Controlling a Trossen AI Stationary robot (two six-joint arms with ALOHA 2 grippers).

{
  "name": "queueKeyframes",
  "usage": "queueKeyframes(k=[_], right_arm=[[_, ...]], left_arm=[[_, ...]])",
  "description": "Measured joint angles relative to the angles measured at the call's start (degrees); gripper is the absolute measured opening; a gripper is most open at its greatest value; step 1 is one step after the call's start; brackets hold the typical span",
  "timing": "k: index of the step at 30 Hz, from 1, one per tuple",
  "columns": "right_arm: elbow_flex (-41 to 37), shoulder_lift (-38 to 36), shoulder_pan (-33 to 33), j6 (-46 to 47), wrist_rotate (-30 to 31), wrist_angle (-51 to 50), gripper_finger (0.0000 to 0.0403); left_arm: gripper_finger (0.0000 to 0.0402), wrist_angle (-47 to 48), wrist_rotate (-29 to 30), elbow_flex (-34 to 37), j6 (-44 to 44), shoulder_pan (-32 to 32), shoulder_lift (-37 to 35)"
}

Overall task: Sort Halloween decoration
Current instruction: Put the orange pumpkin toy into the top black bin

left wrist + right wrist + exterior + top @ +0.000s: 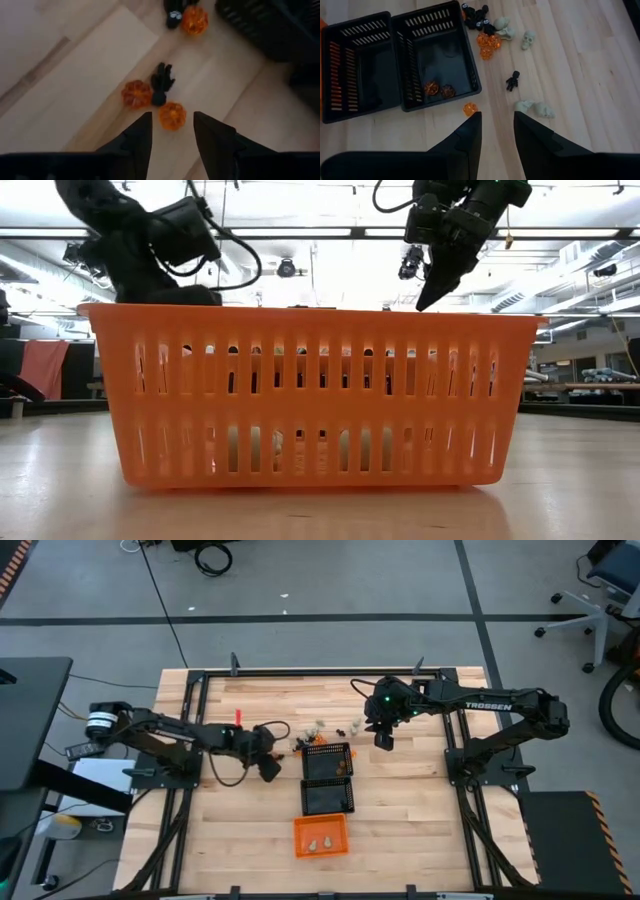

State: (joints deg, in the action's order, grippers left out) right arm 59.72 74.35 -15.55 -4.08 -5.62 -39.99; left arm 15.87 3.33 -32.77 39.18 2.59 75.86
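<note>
Two sets of jaws are at work over a wooden tabletop (250, 840), and both stand parted and empty.

Your left jaws (171, 131) hang low, with a narrow gap. An orange pumpkin (172, 115) sits just ahead of the gap, centred between the tips. Just past it lie a black figure (162, 83) and a second pumpkin (136, 94), touching each other. Farther ahead are a third pumpkin (194, 19) and another black trinket (173, 17).

This looks like the approach to a pick. The next move calls for you to ease forward and down so the nearest pumpkin sits between the tips, then close without nudging the black figure behind it.

Your right jaws (497, 134) hover higher, also parted with nothing between them. One pumpkin (470, 108) lies just ahead of them, beside the nearer black basket (470, 60).

Counted from the right wrist view: two black baskets, the nearer holding two pumpkins (439, 89), the farther basket (357, 70) showing none. On the tabletop beyond, about four cream skulls (528, 39), one lone black figure (513, 80), a cluster of two or three pumpkins (489, 44), and a clump of black pieces (477, 13) too bunched to count.

From above, one orange basket (321, 836) holds two pale pieces (320, 843).
</note>
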Motion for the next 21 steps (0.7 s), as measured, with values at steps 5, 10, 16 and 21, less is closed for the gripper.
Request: queueKeyframes(k=[5, 10, 16, 21], right_arm=[[0.0, 0.0, 0.0, 0.0, 0.5, 1.2, 0.0117], [0.0, 0.0, 0.0, 0.0, 1.0, 1.8, 0.0117], [0.0, 0.0, 0.0, 0.3, 1.1, 1.8, 0.0117], [0.0, 0.0, 0.0, 1.5, 1.1, 1.8, 0.0117]], left_arm=[[0.015, -0.4, 0.1, 0.5, -5.1, -1.1, -0.2], [0.0152, -2.5, 4.4, 0.5, -13.3, -3.9, -0.1], [0.0188, -1.9, 5.9, 0.5, -13.2, -5.5, 1.2], [0.0217, -2.5, 6.0, 0.5, -12.9, -5.4, 3.9]])
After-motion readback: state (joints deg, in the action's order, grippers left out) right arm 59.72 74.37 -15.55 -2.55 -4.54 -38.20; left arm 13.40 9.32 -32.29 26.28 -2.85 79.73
